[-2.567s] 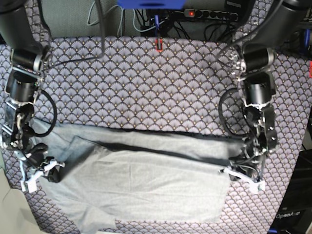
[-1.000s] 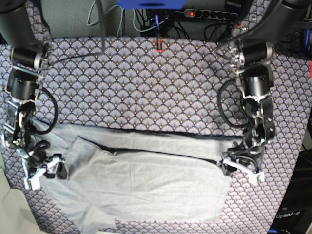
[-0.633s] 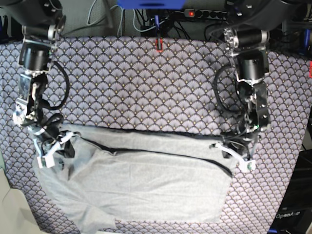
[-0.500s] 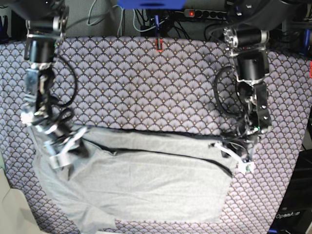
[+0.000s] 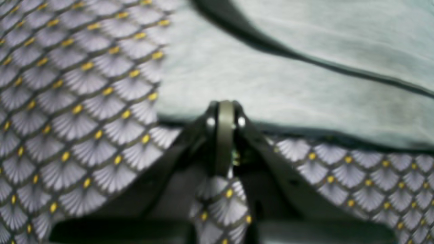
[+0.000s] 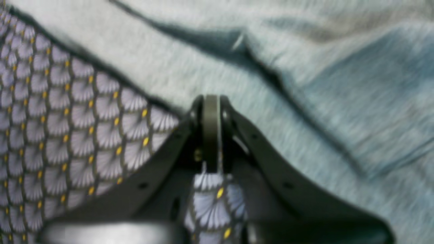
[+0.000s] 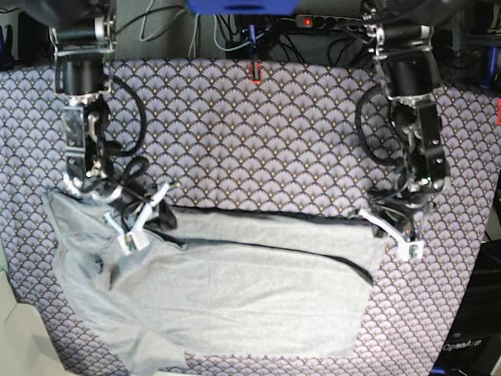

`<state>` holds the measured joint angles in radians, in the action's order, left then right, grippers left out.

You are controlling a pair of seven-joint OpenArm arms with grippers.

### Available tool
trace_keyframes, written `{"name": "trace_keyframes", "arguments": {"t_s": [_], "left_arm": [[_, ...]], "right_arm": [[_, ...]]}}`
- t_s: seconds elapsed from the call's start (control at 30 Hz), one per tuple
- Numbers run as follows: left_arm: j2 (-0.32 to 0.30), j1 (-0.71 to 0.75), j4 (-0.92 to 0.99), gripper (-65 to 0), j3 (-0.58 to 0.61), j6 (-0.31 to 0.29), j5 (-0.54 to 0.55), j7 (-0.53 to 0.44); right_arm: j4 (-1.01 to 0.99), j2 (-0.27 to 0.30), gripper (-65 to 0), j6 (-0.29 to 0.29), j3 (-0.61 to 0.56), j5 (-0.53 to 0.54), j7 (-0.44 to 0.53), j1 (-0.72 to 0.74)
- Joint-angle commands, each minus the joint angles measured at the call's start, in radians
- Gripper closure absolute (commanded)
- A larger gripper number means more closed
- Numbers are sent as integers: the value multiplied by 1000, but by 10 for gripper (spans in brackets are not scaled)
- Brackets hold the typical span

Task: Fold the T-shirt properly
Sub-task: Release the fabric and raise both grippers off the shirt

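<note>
Both pincers raised; T-shirt [image 7: 235,290] edge beneath.

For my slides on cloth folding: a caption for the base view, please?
Both grippers, left and right, shut over the far edge of the grey T-shirt on the patterned cloth.

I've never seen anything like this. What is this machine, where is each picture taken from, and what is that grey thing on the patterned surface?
It is a robot with two black arms, each ending in a two-fingered pincer. The wide picture looks down from above. The two close-ups come from small cameras on each wrist, looking along the pincer.

A purple-grey cloth with a fan-scale pattern covers the surface. On it lies a plain light grey short-sleeved T-shirt, partly folded.

The left gripper sits at one edge of the shirt, the right gripper at the other. In the close-ups both pincers look closed, but the blur hides whether they pinch any fabric.
</note>
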<state>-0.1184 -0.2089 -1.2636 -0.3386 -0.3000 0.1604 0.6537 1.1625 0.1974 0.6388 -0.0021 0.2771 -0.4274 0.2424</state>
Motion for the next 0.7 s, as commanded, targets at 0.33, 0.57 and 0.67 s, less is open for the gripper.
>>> {"name": "trace_keyframes", "arguments": {"t_s": [0.33, 0.57, 0.67], "left_arm": [[-8, 58, -107, 0, -124, -17, 3, -13], [-8, 78, -107, 0, -142, -17, 3, -13], [-8, 78, -109, 0, -142, -17, 3, -13]], "right_arm": [[-121, -8, -2, 5, 4, 20, 74, 105], [-125, -25, -2, 5, 1, 20, 80, 108], [-125, -28, -2, 5, 1, 20, 80, 108]]}}
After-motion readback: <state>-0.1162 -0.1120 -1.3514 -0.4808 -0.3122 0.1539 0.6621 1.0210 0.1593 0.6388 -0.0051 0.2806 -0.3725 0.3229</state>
